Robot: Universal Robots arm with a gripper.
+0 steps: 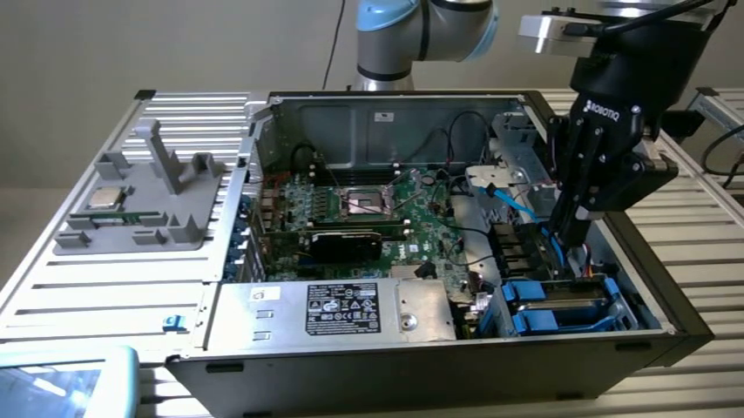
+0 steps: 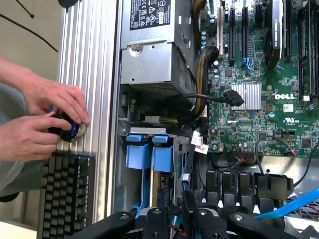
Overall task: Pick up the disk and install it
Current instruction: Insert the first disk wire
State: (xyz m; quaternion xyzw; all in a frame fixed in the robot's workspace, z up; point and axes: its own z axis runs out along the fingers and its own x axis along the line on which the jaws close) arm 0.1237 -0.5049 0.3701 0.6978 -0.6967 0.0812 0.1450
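End effector (image 1: 570, 246) above seated disk (image 1: 566, 306)

An open computer case (image 1: 442, 366) lies on a slatted table (image 1: 104, 287), with the motherboard (image 1: 372, 213) flat in its middle. The power supply box (image 1: 348, 309) sits inside the case along the front wall, before the motherboard. At the exterior view's right of this box, in the front corner of the case, the disk (image 1: 564, 305) rests in its bay. The gripper (image 1: 566, 248) hangs inside the case just above the disk, near some cables (image 1: 511, 200). Outside the case, at the exterior view's left, a holder (image 1: 145, 205) stands on the table with a small chip (image 1: 107, 197) on it. In the wrist view, two hands (image 2: 45, 122) lie beside the case, next to a keyboard (image 2: 65, 191).
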